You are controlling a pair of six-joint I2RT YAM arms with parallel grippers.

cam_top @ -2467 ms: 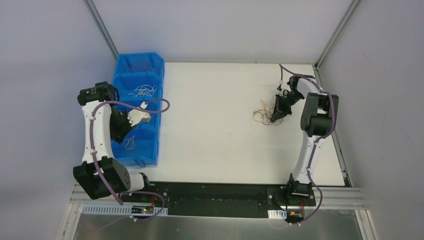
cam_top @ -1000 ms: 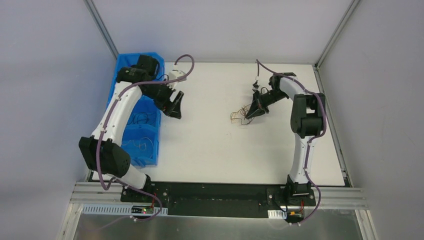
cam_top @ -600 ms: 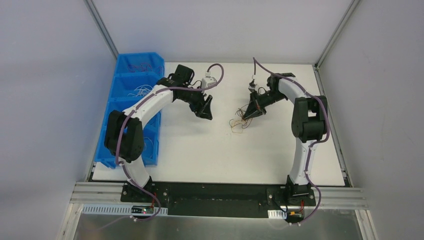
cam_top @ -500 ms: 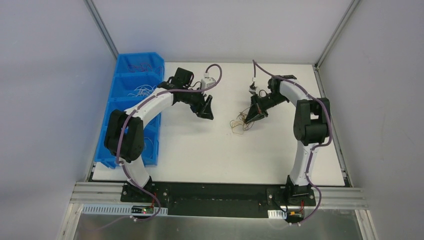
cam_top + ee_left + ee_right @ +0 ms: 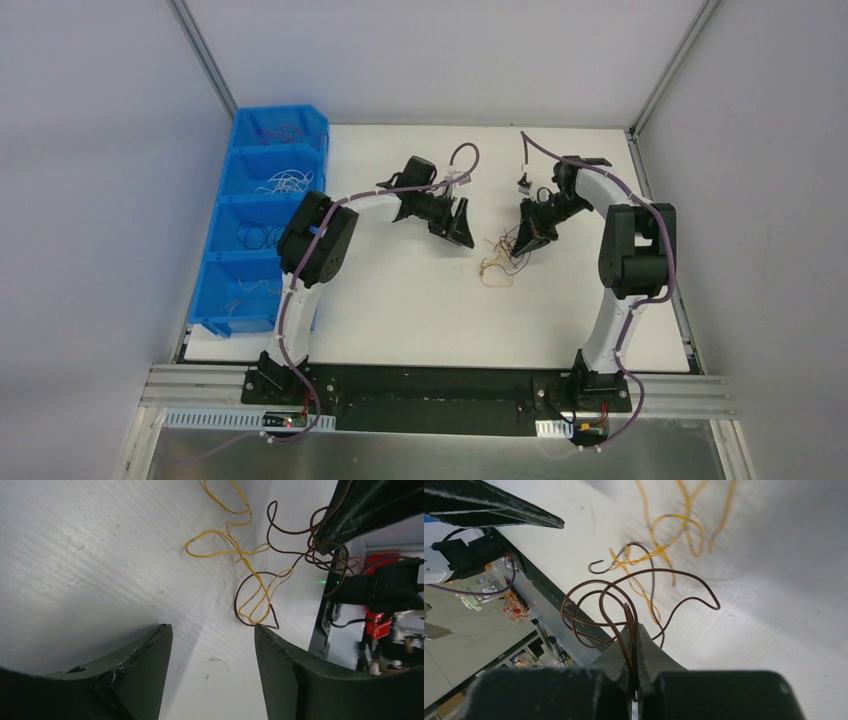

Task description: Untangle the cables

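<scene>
The cables (image 5: 497, 262) lay as a small loose tangle on the white desk (image 5: 400, 300), right of its middle and between the two arms. The right end effector (image 5: 525, 240) was clenched on the tangle's upper right edge. In its wrist view the two fingers pressed together on the brown strands (image 5: 659, 572), which rose in loops from the pinch, while the yellow strands (image 5: 659, 547) trailed away over the desk beyond them. The left end effector (image 5: 462, 228) stood just left of the tangle, released, with nothing between its fingers. Its own camera showed the fingertips (image 5: 162, 632) well apart and the desk bare between them; the wires sat ahead of them — yellow curls flat on the surface, brown ones gathered toward the other arm's fingers. A row of blue bins (image 5: 228, 190) holding more thin wires stood along the desk's left edge.
</scene>
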